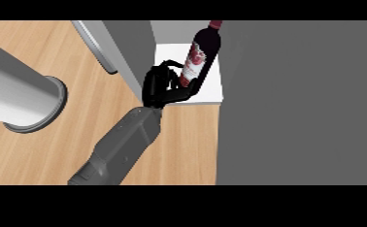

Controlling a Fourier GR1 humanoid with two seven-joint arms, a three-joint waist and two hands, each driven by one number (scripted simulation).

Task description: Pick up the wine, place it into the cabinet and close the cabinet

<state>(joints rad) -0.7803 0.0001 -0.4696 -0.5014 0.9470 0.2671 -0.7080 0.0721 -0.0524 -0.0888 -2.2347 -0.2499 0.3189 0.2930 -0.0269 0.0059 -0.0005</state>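
Head view shows you one forearm coming in from about seven o'clock and reaching toward twelve, ending in a black hand [163, 83] whose fingers and thumb are curled round the lower body of the wine bottle [200, 55]. From this frame alone you cannot tell for sure which arm it is; it enters from the lower left, so treat it as the left hand, and note that the other hand is nowhere in view. You find the bottle at roughly twelve o'clock, tilted, its dark neck and red cap leaning up and to the right, its label facing you. It sits over the white floor of the cabinet [206, 92], in the opening between the grey side wall at eleven o'clock and the large grey panel that fills the three o'clock side. Whether the base already touches that shelf is hidden by the fingers. The cabinet door [97, 46] stands open at about three o'clock, swung out over the wooden counter [64, 158], and a grey cylindrical vessel [25, 100] rests well apart at nine o'clock. You are in the placing step: pick-up looks done, release and closing are not. Next, you would want to bring the bottle upright and settle its base on the shelf before opening the fingers, then draw the hand back toward seven o'clock without brushing the neck, and only then go for the door.
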